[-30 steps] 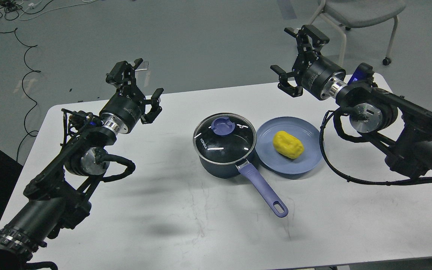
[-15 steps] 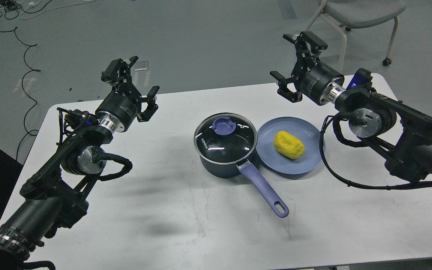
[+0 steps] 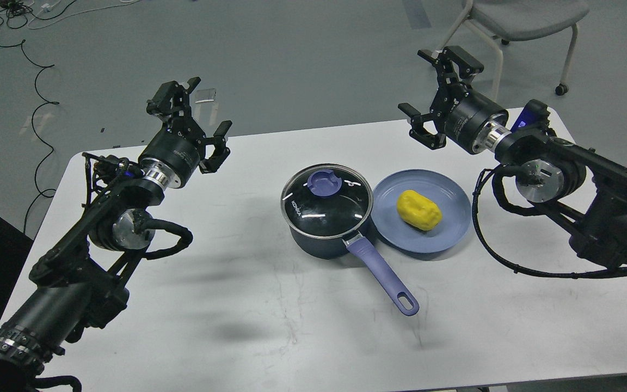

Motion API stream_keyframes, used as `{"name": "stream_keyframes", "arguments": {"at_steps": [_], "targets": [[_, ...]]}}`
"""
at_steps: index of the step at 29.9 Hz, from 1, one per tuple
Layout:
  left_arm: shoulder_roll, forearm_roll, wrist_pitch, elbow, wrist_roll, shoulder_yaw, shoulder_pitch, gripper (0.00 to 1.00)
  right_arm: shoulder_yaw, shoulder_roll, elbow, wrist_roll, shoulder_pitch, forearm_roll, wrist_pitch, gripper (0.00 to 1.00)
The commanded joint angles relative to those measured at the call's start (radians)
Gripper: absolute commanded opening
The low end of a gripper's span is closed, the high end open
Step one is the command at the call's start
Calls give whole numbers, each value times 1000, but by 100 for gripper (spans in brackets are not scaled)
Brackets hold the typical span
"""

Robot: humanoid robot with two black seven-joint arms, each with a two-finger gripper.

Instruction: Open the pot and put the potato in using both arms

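On a white table (image 3: 248, 305), the dark navy pot (image 3: 321, 239) stood closed under its glass lid (image 3: 326, 201), the purple knob (image 3: 323, 182) on top and the lavender handle (image 3: 381, 275) pointing toward the near edge. Above the table's left side, the left gripper (image 3: 196, 122) hung with its fingers spread wide and holding nothing; the pot sat well to its right and nearer the camera. Over the far right edge, the right gripper (image 3: 436, 92) was likewise raised, its claws splayed wide and empty. Below that gripper and a little nearer the camera lay the yellow potato (image 3: 419, 210), resting on a flat blue plate (image 3: 444, 237) just beside the pot, on the pot's right. Neither gripper touched the pot, lid, potato or plate. Behind the right gripper, a grey chair (image 3: 520, 16) stood on the floor past the table.
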Motion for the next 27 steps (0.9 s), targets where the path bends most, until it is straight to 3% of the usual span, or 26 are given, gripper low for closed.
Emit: {"name": "stream_keyframes", "arguments": {"at_steps": [1,21,27], "targets": [[2,0,-3,0,1,1,5,98,-1,-21,2,0,0,0,0,100],[13,18,-6,-8,4,15,-2,98,16,-32,0,0,0,0,0,100],[27,264,0,-15,1,33,-8,98,45,-122,-8,21,-40,5,-5,100]]}}
